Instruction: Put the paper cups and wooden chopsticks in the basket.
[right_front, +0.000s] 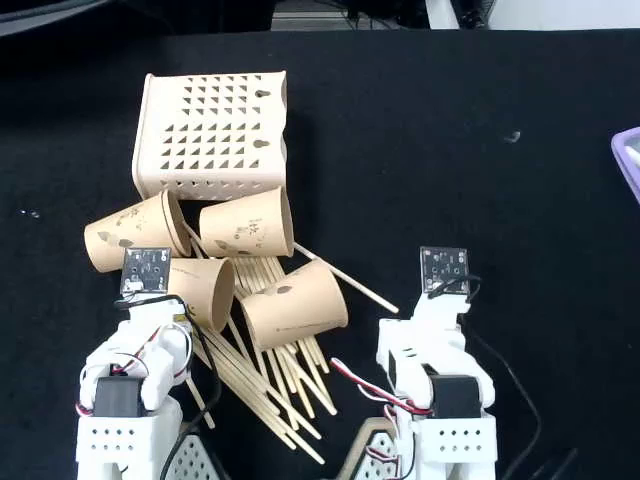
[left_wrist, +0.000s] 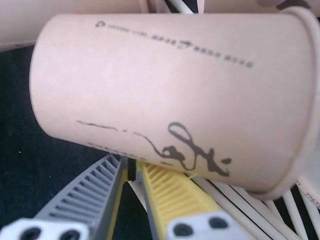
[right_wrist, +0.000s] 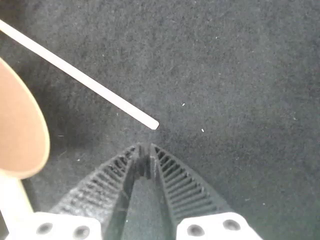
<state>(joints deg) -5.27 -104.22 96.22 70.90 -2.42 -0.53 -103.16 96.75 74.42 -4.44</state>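
Observation:
Several paper cups lie on their sides on the black table: one and another beside the basket, and two nearer the arms. Wooden chopsticks are piled beneath and between them. A single chopstick pokes out toward the right arm. My left gripper is shut and empty, its tips right against the side of a cup that rests on chopsticks. My right gripper is shut and empty, just short of the lone chopstick's end, with a cup rim beside it.
The cream perforated basket stands at the back left, touching two cups. A purple object sits at the table's right edge. Bare black cloth stretches across the right half. Cables trail by the arm bases.

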